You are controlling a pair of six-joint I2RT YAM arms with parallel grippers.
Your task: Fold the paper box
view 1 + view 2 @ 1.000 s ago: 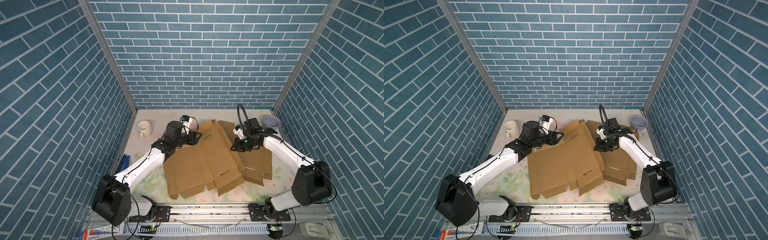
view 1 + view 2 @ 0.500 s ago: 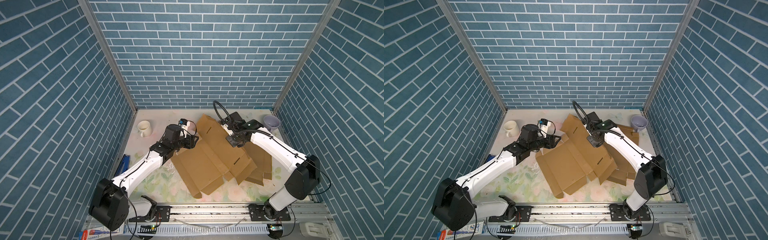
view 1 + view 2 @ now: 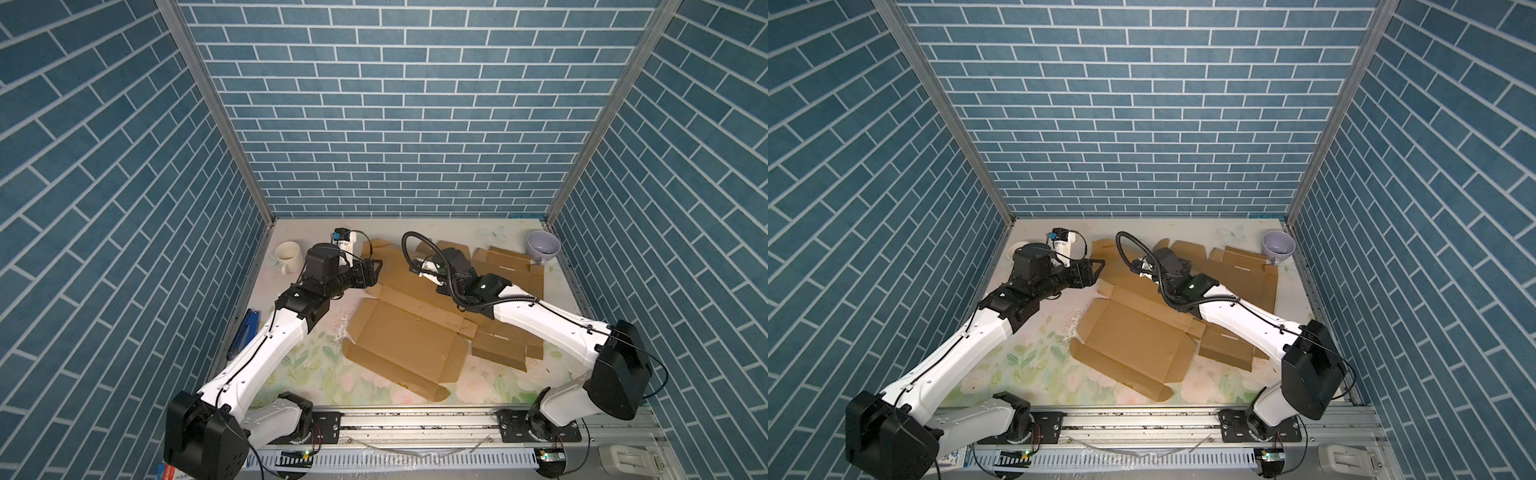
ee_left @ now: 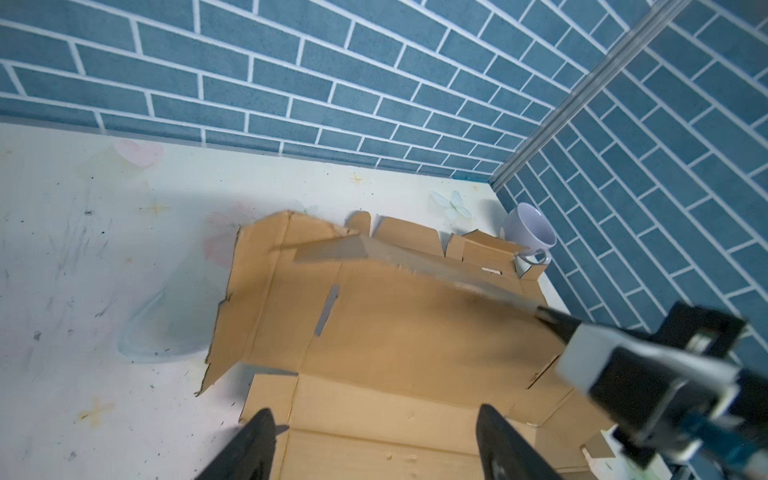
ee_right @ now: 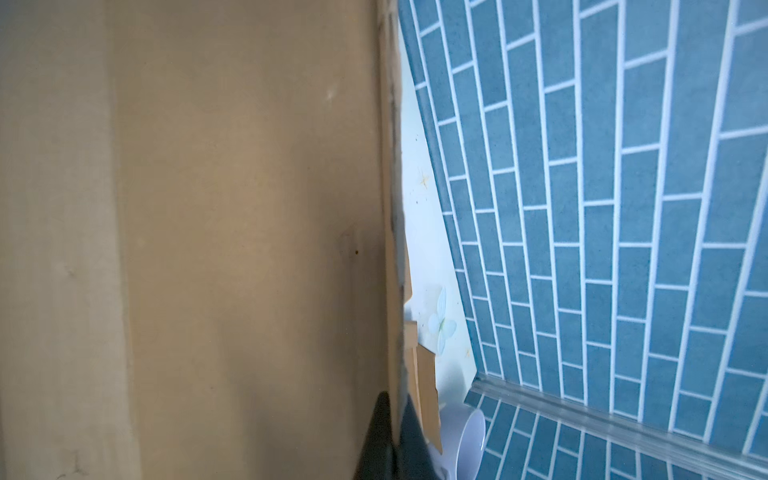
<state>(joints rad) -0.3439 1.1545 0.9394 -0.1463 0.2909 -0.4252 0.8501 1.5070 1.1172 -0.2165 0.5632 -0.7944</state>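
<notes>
Right wrist view shows our right claw apparently pinching a panel edge of the paper box; left claw gapes empty; nearly all folding remains.

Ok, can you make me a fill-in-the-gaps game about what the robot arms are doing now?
1. The left gripper is ____ and holds nothing.
2. The right gripper is shut on the edge of the ____.
3. The purple mug stands at the back on the ____ side.

Missing words: open; cardboard; right.
</notes>
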